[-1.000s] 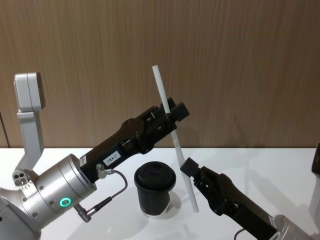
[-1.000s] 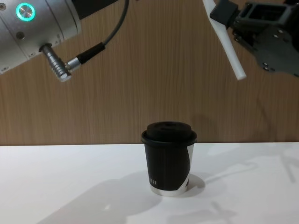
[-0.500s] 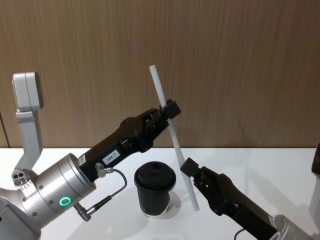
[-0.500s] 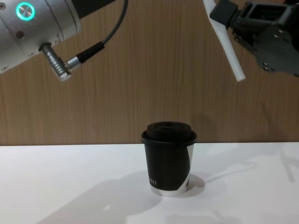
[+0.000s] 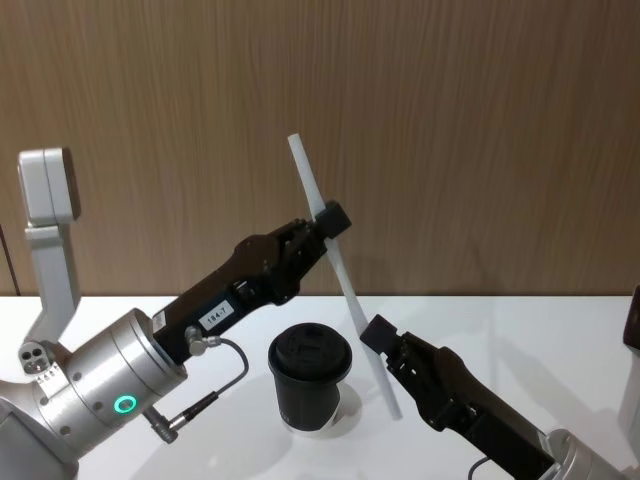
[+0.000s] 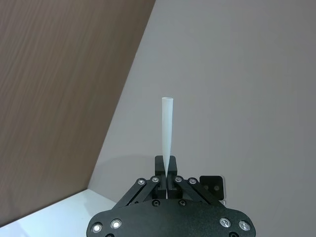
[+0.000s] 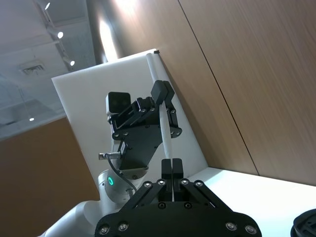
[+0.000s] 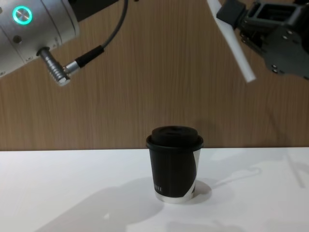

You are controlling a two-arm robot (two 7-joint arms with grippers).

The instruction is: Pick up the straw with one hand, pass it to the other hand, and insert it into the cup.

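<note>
Handover mid-air, 2 claws on 1 straw (image 5: 342,270): left gripper (image 5: 328,218) clamps top, right gripper (image 5: 374,335) clamps lower end. Likely next: right lets go, left aims at cup (image 5: 310,395).

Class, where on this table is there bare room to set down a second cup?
Bare table lies left of the cup and right of it. Crowded overhead: left claw and right claw both grip the straw.

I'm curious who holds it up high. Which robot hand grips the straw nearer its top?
The left gripper, on the silver wrist with the green ring: its fingers pinch the straw high up. The all-black right gripper holds it near the bottom.
</note>
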